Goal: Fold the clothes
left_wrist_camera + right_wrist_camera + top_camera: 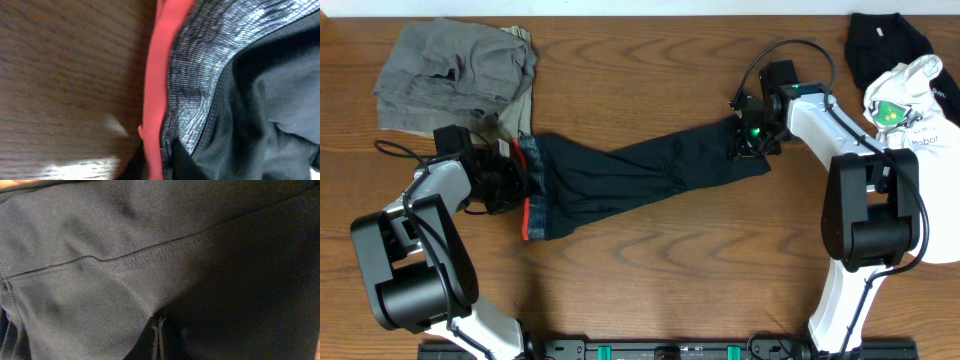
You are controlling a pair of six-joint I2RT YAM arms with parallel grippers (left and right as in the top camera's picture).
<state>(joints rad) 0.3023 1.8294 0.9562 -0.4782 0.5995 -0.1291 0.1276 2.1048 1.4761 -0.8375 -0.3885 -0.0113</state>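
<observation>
Table [650,275]; left end effector [516,178], right end effector [748,140] touch trousers [620,175]; opening unseen.

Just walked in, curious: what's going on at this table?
Two robot arms are working on the black trousers, stretched full length across the table, with no crosswise fold yet. The left gripper is at the grey, red-lined waistband; the right gripper is at the leg end. Whether either grips the cloth is unclear. A grey garment lies nearby.
</observation>
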